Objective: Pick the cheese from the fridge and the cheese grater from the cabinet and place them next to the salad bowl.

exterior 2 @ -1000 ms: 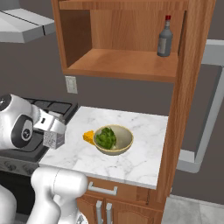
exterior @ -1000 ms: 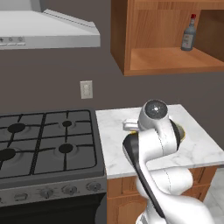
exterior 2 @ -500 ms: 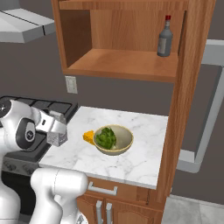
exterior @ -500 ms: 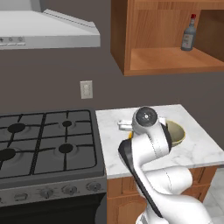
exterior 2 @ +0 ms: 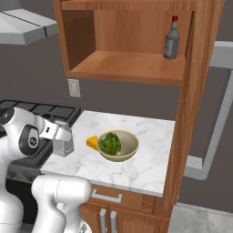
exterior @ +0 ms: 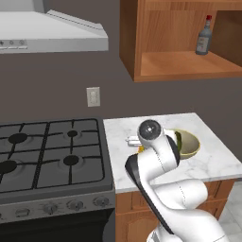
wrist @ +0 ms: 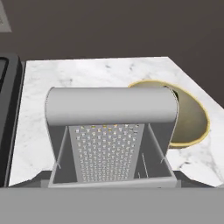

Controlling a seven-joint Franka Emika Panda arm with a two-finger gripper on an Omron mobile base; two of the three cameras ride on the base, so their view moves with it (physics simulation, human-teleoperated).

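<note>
While your pincer point(exterior 2: 58, 134) grips the cheese grater point(exterior 2: 63, 142) between wide jaws, lower it onto the counter point(exterior 2: 136, 168) beside the cheese point(exterior 2: 93, 142) and salad bowl point(exterior 2: 119, 145), then release.

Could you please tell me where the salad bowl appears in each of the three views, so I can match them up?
Left base view: salad bowl at centre right, partly behind the arm.
Right base view: at centre, on the marble counter.
Hand view: at right, behind the cheese grater.
Shared landmark: the marble counter.
</note>
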